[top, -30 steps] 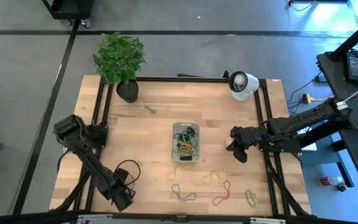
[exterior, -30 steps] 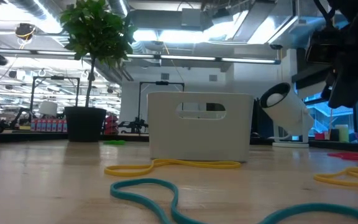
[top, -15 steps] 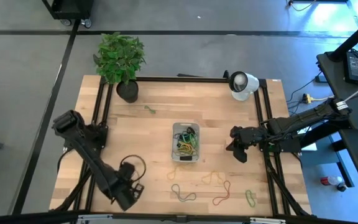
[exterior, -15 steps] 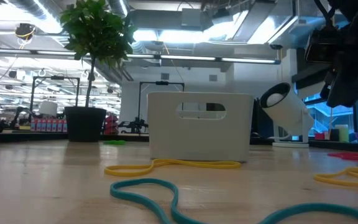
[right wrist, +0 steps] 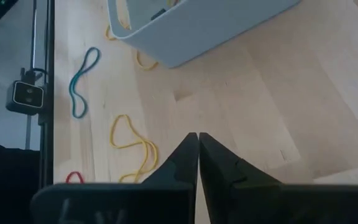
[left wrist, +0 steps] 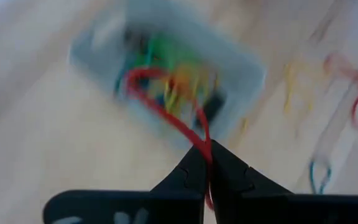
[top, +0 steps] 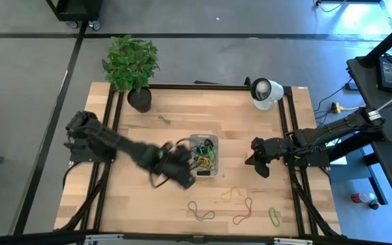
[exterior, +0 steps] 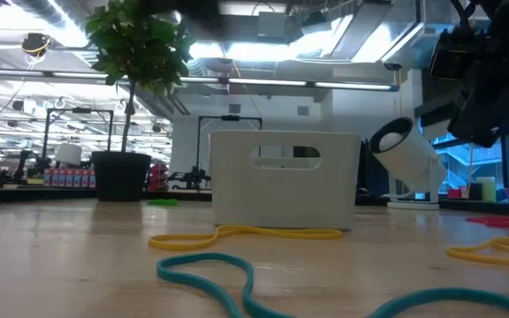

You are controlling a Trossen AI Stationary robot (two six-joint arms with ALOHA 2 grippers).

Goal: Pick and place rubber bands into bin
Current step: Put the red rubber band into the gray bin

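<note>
The left pincer [left wrist: 205,163], pinched shut on a red rubber band [left wrist: 166,102], hangs beside the bin [top: 203,156] at mid-counter. The band looks light and floppy, best nipped across one strand. The right pincer [right wrist: 198,163] waits closed and empty near the right edge

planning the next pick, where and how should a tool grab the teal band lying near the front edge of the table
The teal rubber band lies flat as a thin, stretched, twisted loop, clear of the other bands. Probably best taken from straight above, with the fingers closing across its narrow pinched middle, where both strands run close together. Its ends spread wider, so a pinch there would likely catch only one strand.
</note>
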